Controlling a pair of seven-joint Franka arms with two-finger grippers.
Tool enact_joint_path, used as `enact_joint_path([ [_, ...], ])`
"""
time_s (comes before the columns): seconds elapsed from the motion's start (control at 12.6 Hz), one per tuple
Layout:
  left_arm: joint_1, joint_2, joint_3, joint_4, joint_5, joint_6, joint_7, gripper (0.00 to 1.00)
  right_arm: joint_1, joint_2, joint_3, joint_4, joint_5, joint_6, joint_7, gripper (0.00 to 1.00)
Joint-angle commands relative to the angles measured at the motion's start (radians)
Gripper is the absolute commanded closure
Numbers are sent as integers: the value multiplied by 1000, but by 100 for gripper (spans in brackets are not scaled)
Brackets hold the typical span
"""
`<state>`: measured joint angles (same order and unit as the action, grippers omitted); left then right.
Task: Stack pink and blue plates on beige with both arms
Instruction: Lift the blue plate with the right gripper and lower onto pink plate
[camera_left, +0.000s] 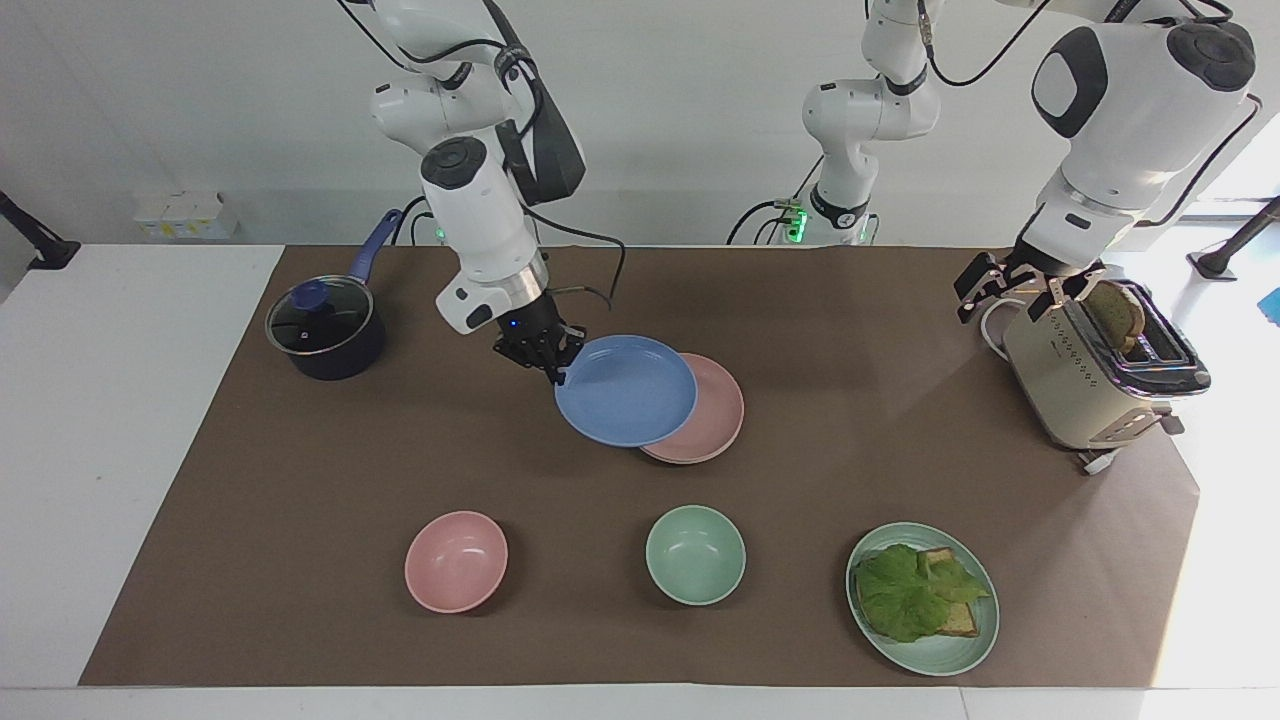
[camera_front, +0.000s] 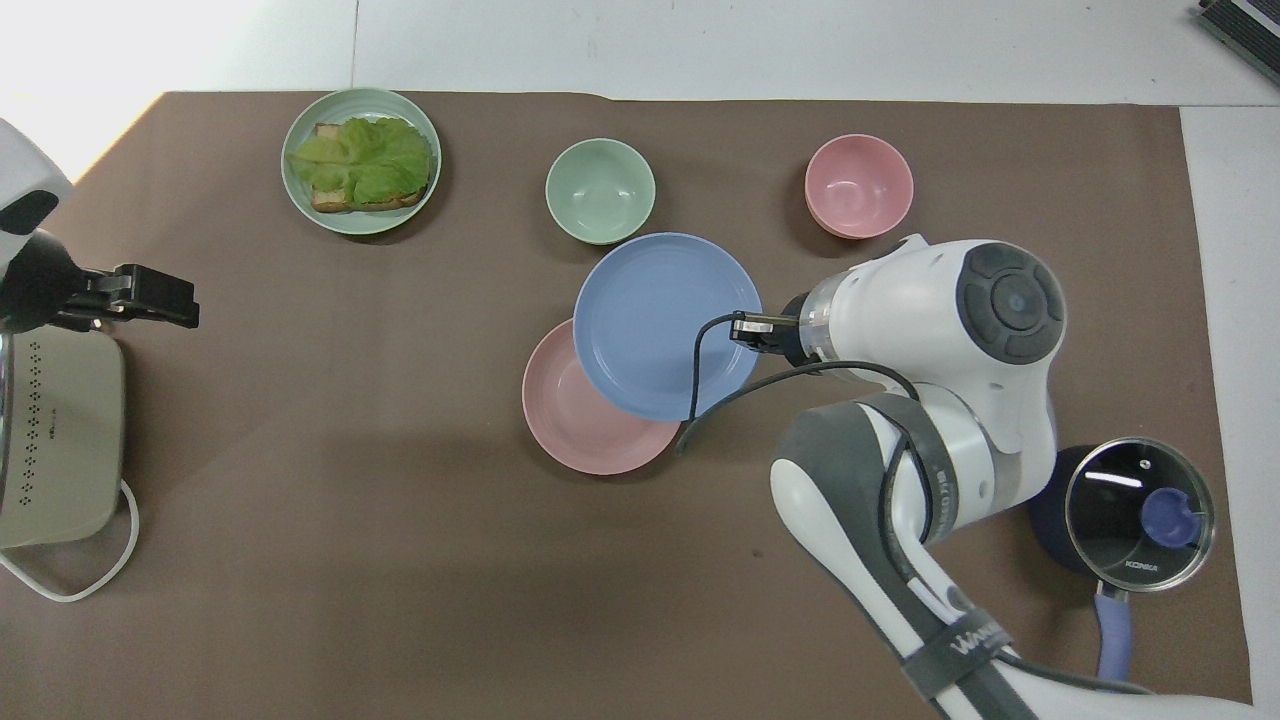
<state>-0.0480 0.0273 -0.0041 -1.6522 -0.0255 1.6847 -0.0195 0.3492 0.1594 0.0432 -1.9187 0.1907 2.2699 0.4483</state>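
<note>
the blue plate (camera_left: 626, 390) is gripped at its rim by the right hand (camera_left: 553, 362), raised, partly over the pink plate (camera_left: 712, 420). the left hand (camera_left: 1010, 290) is spread wide, waiting by the toaster (camera_left: 1090, 375).

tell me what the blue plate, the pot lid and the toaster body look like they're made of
Blue plate: likely matte plastic or melamine; flat even colour, no glare, thin rim.
Pot lid: apparently clear glass in a metal rim; the dark inside shows through, with a sharp light reflection.
Toaster: cream body, painted metal or plastic, cannot tell which; shiny chrome-like trim around the slots.
</note>
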Motion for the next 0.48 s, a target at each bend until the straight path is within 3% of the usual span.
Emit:
enact_joint_path([
  [0.0,8,-6,-5,9,15,-22,12,0,36,55,-5,29,16,43,41,100],
  [0.4,8,-4,-5,9,15,-22,12,0,69,65,3,-34,23,48,115,100],
])
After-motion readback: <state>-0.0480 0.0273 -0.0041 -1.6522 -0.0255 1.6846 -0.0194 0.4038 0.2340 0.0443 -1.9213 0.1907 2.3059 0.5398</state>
